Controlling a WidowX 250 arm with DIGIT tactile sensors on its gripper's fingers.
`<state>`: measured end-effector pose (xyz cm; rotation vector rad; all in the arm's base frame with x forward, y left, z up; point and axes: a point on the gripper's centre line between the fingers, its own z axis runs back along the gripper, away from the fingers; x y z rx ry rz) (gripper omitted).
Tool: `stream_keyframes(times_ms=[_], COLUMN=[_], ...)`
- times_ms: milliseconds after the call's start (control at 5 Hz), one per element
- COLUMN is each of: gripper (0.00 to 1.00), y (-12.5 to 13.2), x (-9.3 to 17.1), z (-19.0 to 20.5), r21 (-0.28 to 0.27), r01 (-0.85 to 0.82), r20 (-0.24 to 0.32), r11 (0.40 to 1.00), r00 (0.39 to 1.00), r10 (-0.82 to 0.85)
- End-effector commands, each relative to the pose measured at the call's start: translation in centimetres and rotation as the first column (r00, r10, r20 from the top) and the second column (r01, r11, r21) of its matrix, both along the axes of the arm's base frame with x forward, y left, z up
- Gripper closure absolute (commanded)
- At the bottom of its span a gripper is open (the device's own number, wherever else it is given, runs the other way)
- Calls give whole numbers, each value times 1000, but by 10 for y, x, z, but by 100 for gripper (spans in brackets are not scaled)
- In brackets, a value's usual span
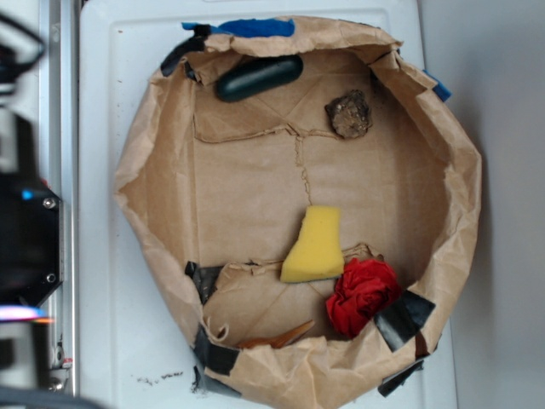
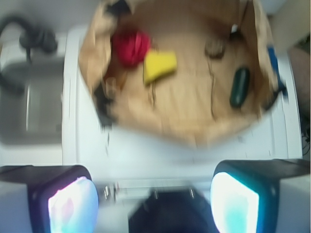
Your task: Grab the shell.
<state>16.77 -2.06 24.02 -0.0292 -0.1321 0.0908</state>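
Pincer (image 2: pixel 154 199) spread wide and empty, both pads (image 2: pixel 233 204) glowing at the bottom of the blurred wrist view, well back from the crumpled brown paper nest (image 1: pixel 443 196) on the white worktop (image 1: pixel 111 85). And the shell (image 1: pixel 277 337) sits tucked low against the nest's near wall, just beside the red fabric ball (image 1: pixel 362 294) and below the yellow sponge (image 1: pixel 313 245). It looks light, stiff, smooth, likely slippery and a bit brittle, so pinch across its thicker middle, not the pointed tip, with the paper wall crowding one side.
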Motion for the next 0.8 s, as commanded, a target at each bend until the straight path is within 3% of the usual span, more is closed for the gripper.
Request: stream_keyframes(times_ms=[0,200,600], gripper=[0,0,0], y=[12,19,19], x=[50,39,39], z=[4,-1,-1], r21=[-52,-61,-61], r01=[-103,-302,-302], r20=[76,72,72], r11=[993,951,951], r00=[991,949,949], r10=[107,306,306])
